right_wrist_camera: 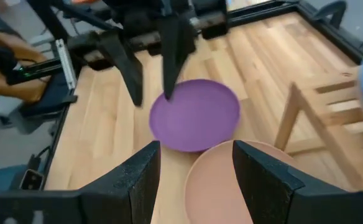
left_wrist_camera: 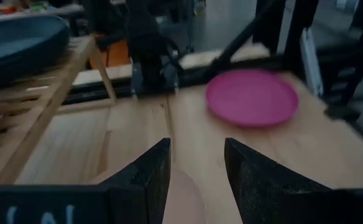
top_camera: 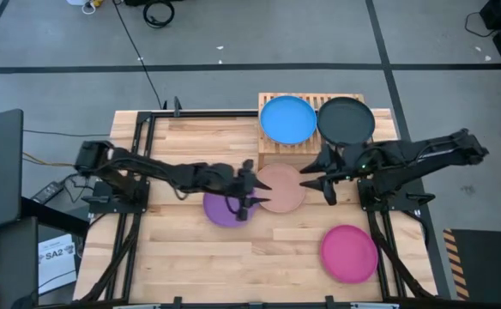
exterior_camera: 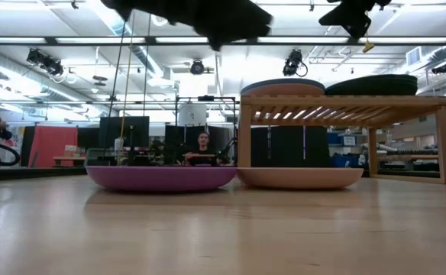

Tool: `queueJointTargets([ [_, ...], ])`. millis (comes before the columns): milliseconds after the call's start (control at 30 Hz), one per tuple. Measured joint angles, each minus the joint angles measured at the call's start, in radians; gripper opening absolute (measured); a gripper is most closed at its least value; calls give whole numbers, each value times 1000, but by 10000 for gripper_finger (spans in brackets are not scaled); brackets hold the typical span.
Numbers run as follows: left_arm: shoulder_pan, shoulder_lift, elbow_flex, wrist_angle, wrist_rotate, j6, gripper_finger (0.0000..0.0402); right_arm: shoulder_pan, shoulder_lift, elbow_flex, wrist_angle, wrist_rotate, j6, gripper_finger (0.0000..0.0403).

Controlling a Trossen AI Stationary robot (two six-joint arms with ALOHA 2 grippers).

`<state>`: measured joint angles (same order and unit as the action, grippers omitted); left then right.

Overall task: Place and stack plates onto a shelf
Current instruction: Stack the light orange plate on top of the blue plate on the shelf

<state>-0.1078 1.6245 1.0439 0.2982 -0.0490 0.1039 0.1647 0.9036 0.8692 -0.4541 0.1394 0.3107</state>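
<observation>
Now both arms reach inward, left tool (top_camera: pixel 249 190) and right tool (top_camera: pixel 316 181) spread above the peach plate (top_camera: pixel 281 190).

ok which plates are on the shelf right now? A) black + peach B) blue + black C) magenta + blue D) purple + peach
B: the high view shows the blue plate and the black plate side by side on the shelf, while the purple plate, peach plate and magenta plate lie on the table.

Overhead, table-level, two wrist views
</observation>
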Motion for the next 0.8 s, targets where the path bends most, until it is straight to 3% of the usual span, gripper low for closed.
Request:
queueJointTargets([
  [333,1,250,301,-330,0,120,157,39,-8,0,41,5,3,206],
  [800,1,404,318,-462,0,151,157,39,-24,0,86,-3,0,206],
])
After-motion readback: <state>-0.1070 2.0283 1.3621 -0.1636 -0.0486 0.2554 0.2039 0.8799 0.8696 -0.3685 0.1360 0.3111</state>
